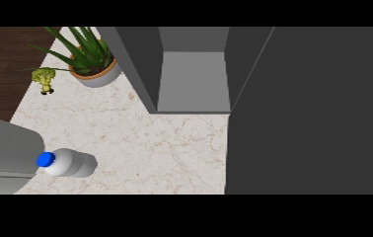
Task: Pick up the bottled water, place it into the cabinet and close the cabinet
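Bottled water [70, 163]: lower left of the frame, on the marble counter; seen from steeply above, a pale grey-white body with a blue cap [46, 159] toward the left. It appears to lean or lie with the cap end toward the grey forearm, though upright or tilted cannot be told for certain from this angle.

Forearm [16, 154]: a broad grey shape at the left edge, lower part of the frame, touching or overlapping the bottle's cap end (which arm it is cannot be settled, as it enters from the left side).

Hands: neither black hand shows anywhere in the frame, so the state of the fingers cannot be told, nor whether anything holds the bottle.

Cabinet [193, 80]: upper centre, dark grey walls round a lighter grey inner floor, standing open and with nothing seen inside. The bottle is well apart from it, lower and to the left.

Cabinet door [302, 112]: a large dark grey panel filling the right side of the frame, from top to bottom.

Counter [160, 147]: pale marbled top, filling the centre and lower middle.

Potted plant [91, 58]: upper left, long green leaves in a grey pot, just beside the cabinet's left wall.

Small green object [45, 79]: left of the pot, near the counter's edge (too small to identify).

Dark wood surface [18, 68]: far upper left corner, beyond the counter.
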You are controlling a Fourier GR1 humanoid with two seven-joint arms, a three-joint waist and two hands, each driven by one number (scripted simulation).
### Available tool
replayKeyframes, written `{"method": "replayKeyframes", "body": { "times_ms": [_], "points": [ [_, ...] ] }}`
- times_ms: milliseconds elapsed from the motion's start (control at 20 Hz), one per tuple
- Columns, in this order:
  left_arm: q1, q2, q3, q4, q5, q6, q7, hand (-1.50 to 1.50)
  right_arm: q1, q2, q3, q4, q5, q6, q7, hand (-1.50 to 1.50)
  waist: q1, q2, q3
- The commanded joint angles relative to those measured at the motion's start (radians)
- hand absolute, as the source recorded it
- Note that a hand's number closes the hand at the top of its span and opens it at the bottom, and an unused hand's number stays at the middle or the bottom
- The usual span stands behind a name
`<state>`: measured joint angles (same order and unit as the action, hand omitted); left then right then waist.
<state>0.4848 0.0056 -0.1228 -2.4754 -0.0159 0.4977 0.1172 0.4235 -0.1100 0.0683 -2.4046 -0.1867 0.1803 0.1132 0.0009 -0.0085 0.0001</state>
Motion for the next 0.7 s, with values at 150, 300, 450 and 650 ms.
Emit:
{"method": "replayKeyframes", "body": {
  "times_ms": [150, 300, 450, 650],
  "points": [
    [0.188, -0.005, -0.210, -0.103, -0.095, 0.086, -0.095, -1.50, 0.182, -0.020, -0.023, -0.101, -0.078, 0.090, -0.041, -1.50, -0.004, 0.001, 0.001],
    [0.217, -0.005, -0.223, -0.027, -0.051, 0.078, -0.193, -1.50, 0.196, -0.015, -0.033, -0.167, -0.099, 0.070, 0.001, -1.50, -0.001, 0.002, 0.000],
    [0.356, 0.019, -0.338, -0.163, -0.112, 0.096, -0.166, -1.50, 0.235, 0.009, 0.013, -0.148, -0.030, 0.081, -0.054, -1.50, 0.003, -0.001, 0.001],
    [0.310, 0.009, -0.337, -0.089, -0.120, 0.128, -0.195, -1.50, 0.261, 0.014, 0.025, -0.178, -0.003, 0.077, -0.050, -1.50, -0.003, 0.003, 0.000]
  ]
}}
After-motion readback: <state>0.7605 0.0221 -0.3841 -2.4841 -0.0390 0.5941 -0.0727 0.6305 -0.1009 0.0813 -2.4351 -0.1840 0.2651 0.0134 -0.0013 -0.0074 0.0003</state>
